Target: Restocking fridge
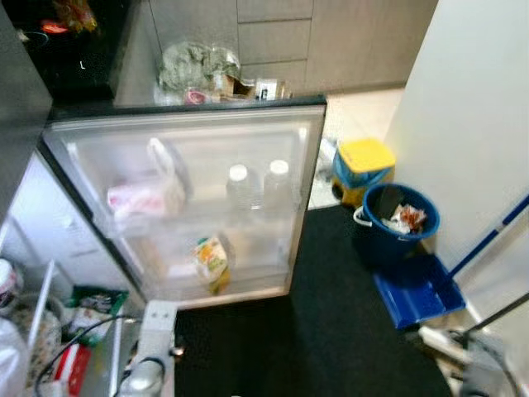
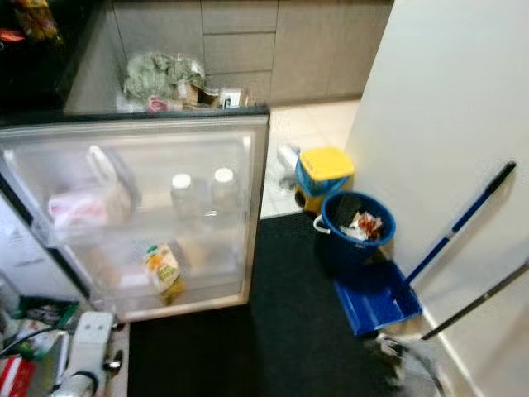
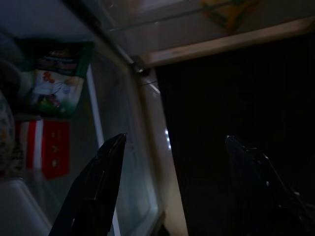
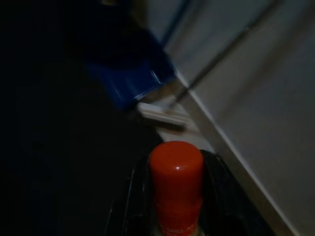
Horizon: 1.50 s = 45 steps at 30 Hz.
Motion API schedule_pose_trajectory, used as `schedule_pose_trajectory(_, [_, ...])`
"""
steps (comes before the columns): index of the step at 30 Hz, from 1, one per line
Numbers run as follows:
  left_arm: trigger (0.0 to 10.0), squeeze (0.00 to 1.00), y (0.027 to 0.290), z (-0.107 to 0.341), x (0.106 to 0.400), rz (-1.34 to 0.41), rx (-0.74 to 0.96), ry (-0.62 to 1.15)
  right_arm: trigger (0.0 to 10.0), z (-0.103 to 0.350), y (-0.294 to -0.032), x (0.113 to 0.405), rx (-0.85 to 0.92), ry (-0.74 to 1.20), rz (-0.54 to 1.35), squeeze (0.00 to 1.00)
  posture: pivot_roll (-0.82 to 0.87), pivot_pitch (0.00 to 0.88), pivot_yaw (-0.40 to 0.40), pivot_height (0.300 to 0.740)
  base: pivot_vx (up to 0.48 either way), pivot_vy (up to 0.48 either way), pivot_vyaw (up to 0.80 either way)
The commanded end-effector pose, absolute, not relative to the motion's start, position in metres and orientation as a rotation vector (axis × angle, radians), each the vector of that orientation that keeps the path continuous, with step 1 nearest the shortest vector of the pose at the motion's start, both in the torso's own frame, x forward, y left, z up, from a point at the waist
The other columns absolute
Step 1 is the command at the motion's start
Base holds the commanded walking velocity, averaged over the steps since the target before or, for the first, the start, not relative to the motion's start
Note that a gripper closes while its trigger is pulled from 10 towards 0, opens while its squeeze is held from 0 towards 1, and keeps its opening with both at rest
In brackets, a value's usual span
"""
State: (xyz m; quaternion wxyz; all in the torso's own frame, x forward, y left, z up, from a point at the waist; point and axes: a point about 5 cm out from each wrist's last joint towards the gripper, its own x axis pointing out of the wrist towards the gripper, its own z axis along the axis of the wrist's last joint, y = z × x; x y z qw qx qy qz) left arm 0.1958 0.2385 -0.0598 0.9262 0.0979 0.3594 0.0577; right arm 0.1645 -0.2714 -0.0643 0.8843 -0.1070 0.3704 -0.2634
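The right gripper held a red-capped bottle. The left gripper stood wide beside the open fridge door.

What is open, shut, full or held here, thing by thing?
Fridge door: swung wide open.
Two white-capped bottles: upright on the door shelf.
Juice carton: on the lower door shelf, tilted.
Blue bucket: has rubbish in it.
Left hand: open, holding nothing.
Right hand: shut on the red-capped bottle.
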Motion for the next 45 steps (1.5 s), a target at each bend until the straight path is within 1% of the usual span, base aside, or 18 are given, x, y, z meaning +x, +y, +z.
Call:
schedule_pose_trajectory(1, [10.0,0.00,0.239,-0.062,0.193,0.117,0.205,0.752,10.0,-0.056,-0.280,0.172,-0.250,0.713,-0.552,0.00,0.01,0.057,-0.028,0.740,0.259,0.000,0.00])
schedule_pose_trajectory(6, [10.0,0.00,0.241,-0.062,0.191,0.132,0.199,0.755,10.0,-0.039,-0.261,0.209,-0.279,0.570,-0.425,0.00,0.01,0.059,-0.028,0.740,0.000,0.000,0.31])
schedule_pose_trajectory(7, [10.0,0.00,0.241,-0.062,0.191,0.132,0.199,0.755,10.0,-0.039,-0.261,0.209,-0.279,0.570,-0.425,0.00,0.01,0.059,-0.028,0.740,0.000,0.000,0.51])
schedule_pose_trajectory(9, [10.0,0.00,0.242,-0.062,0.190,0.137,0.196,0.753,10.0,-0.027,-0.240,0.232,-0.240,0.471,-0.286,0.00,0.01,0.060,-0.027,0.740,0.000,0.000,0.00])
schedule_pose_trajectory(11, [10.0,0.00,0.242,-0.062,0.190,0.137,0.196,0.753,10.0,-0.027,-0.240,0.232,-0.240,0.471,-0.286,0.00,0.01,0.060,-0.027,0.740,0.000,0.000,0.00])
schedule_pose_trajectory(12, [10.0,0.00,0.242,-0.062,0.190,0.139,0.196,0.753,10.0,-0.021,-0.226,0.242,-0.216,0.425,-0.200,0.00,0.01,0.060,-0.027,0.740,0.000,0.000,0.00])
schedule_pose_trajectory(13, [10.0,0.00,0.242,-0.062,0.190,0.139,0.196,0.753,10.0,-0.021,-0.226,0.242,-0.216,0.425,-0.200,0.00,0.01,0.060,-0.027,0.740,0.000,0.000,0.00])
schedule_pose_trajectory(14, [10.0,0.00,0.243,-0.062,0.189,0.141,0.197,0.754,10.0,-0.015,-0.209,0.253,-0.182,0.378,-0.088,0.00,0.01,0.060,-0.027,0.740,0.000,0.000,0.00])
schedule_pose_trajectory(15, [10.0,0.00,0.243,-0.062,0.189,0.141,0.197,0.754,10.0,-0.015,-0.209,0.253,-0.182,0.378,-0.088,0.00,0.01,0.060,-0.027,0.740,0.000,0.000,0.00])
schedule_pose_trajectory(16, [10.0,0.00,0.243,-0.063,0.189,0.142,0.198,0.755,10.0,-0.006,-0.190,0.262,-0.161,0.328,0.024,0.00,0.01,0.062,-0.029,0.740,0.000,0.000,0.00])
schedule_pose_trajectory(19, [10.0,0.00,0.243,-0.063,0.188,0.142,0.198,0.756,10.0,0.003,-0.175,0.270,-0.149,0.280,0.112,0.00,0.01,0.063,-0.032,0.740,0.000,0.000,0.00])
schedule_pose_trajectory(20, [10.0,0.00,0.242,-0.063,0.188,0.142,0.197,0.757,10.0,0.015,-0.158,0.276,-0.140,0.227,0.198,0.00,0.01,0.064,-0.033,0.740,0.000,0.000,0.00])
schedule_pose_trajectory(21, [10.0,0.00,0.242,-0.063,0.188,0.142,0.197,0.757,10.0,0.015,-0.158,0.276,-0.140,0.227,0.198,0.00,0.01,0.064,-0.033,0.740,0.000,0.000,0.00])
schedule_pose_trajectory(24, [10.0,0.00,0.241,-0.064,0.187,0.140,0.196,0.757,10.0,0.035,-0.125,0.279,-0.114,0.143,0.360,0.00,0.01,0.069,-0.034,0.740,0.000,0.000,0.00])
schedule_pose_trajectory(26, [10.0,0.00,0.241,-0.064,0.187,0.140,0.196,0.757,10.0,0.035,-0.125,0.279,-0.114,0.143,0.360,0.00,0.01,0.069,-0.034,0.740,0.000,0.000,0.00])
schedule_pose_trajectory(30, [10.0,0.00,0.243,-0.064,0.185,0.137,0.203,0.759,10.0,0.032,-0.102,0.273,-0.109,0.153,0.463,0.00,0.02,0.085,-0.022,0.740,0.000,0.000,0.00])
schedule_pose_trajectory(32, [10.0,0.00,0.243,-0.064,0.184,0.135,0.205,0.760,10.0,0.029,-0.099,0.271,-0.110,0.169,0.478,0.00,0.02,0.086,-0.021,0.740,0.000,0.000,0.00])
schedule_pose_trajectory(45, [10.0,0.00,0.253,-0.060,0.184,0.143,0.220,0.750,10.0,0.007,-0.103,0.259,-0.114,0.288,0.444,0.00,0.03,0.094,-0.009,0.730,0.000,0.000,0.00])
